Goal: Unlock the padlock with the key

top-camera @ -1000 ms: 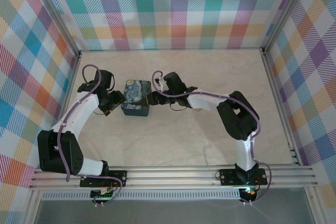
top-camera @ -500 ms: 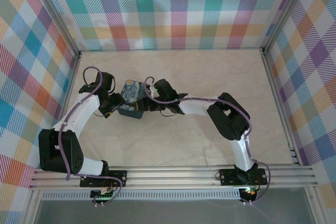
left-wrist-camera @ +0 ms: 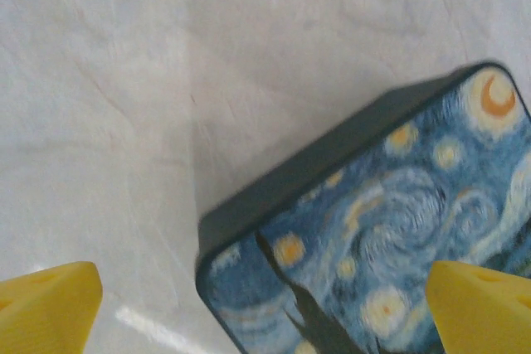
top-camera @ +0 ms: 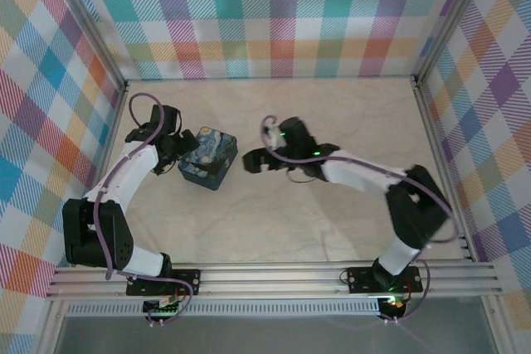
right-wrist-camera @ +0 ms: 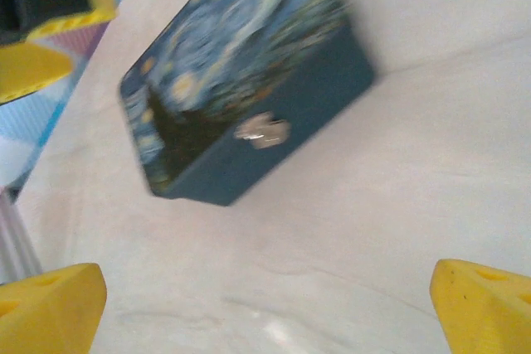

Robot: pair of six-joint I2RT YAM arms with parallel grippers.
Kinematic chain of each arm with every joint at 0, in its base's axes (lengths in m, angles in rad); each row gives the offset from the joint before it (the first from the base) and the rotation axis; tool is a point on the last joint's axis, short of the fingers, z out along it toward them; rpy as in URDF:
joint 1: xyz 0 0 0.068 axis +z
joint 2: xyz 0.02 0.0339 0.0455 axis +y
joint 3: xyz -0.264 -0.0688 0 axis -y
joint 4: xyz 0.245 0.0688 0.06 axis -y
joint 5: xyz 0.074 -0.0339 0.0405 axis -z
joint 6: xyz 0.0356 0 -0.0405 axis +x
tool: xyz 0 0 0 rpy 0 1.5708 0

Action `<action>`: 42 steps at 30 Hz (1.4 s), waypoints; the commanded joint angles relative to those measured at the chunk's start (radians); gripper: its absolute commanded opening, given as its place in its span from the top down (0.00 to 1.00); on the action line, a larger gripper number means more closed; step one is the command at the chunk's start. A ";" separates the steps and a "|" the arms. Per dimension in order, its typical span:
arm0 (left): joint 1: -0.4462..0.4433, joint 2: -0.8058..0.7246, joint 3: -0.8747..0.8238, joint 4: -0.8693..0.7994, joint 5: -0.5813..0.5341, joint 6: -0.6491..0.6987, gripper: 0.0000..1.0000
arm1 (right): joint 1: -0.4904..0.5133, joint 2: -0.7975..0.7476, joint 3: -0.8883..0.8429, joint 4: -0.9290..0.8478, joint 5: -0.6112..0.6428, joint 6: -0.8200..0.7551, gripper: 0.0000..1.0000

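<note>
The padlock and the key are out of view. A blue-and-yellow swirl-painted tin [top-camera: 208, 157] lies on the table, turned at an angle. My left gripper [top-camera: 179, 147] is open at the tin's left side. In the left wrist view the left gripper [left-wrist-camera: 265, 321] has its yellow fingertips [left-wrist-camera: 46, 304] wide apart, with a corner of the tin [left-wrist-camera: 390, 230] between them. My right gripper [top-camera: 254, 162] is open a short way right of the tin, not touching it. The right wrist view has the right gripper [right-wrist-camera: 265, 312] over bare table, with the tin [right-wrist-camera: 241, 80] ahead and a small silvery clasp [right-wrist-camera: 261, 130] on its side.
Plaid walls [top-camera: 274, 14] with metal posts close in the beige table [top-camera: 332, 105] at the back and both sides. A metal rail [top-camera: 274, 278] runs along the near edge, by the arm bases. Open tabletop lies to the right and in front of the tin.
Both grippers held the tin between them, tilted half a second ago. Both have now opened, the right one has drawn back to the right, and the tin rests turned on the table.
</note>
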 commanded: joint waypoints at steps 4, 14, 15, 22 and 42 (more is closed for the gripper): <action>0.012 -0.089 -0.163 0.323 -0.277 0.183 0.01 | -0.333 -0.290 -0.276 -0.029 0.233 -0.267 0.00; -0.033 -0.120 -0.621 1.139 -0.222 0.558 0.01 | -0.661 -0.217 -0.541 0.524 0.389 -0.312 0.00; -0.031 -0.112 -0.653 1.214 -0.197 0.571 0.00 | -0.666 -0.179 -0.547 0.574 0.405 -0.309 0.00; -0.011 -0.012 -0.693 1.375 0.000 0.641 0.00 | -0.684 -0.095 -0.648 0.830 0.243 -0.352 0.00; 0.012 0.127 -0.678 1.463 0.032 0.634 0.00 | -0.684 -0.075 -0.673 0.900 0.252 -0.352 0.00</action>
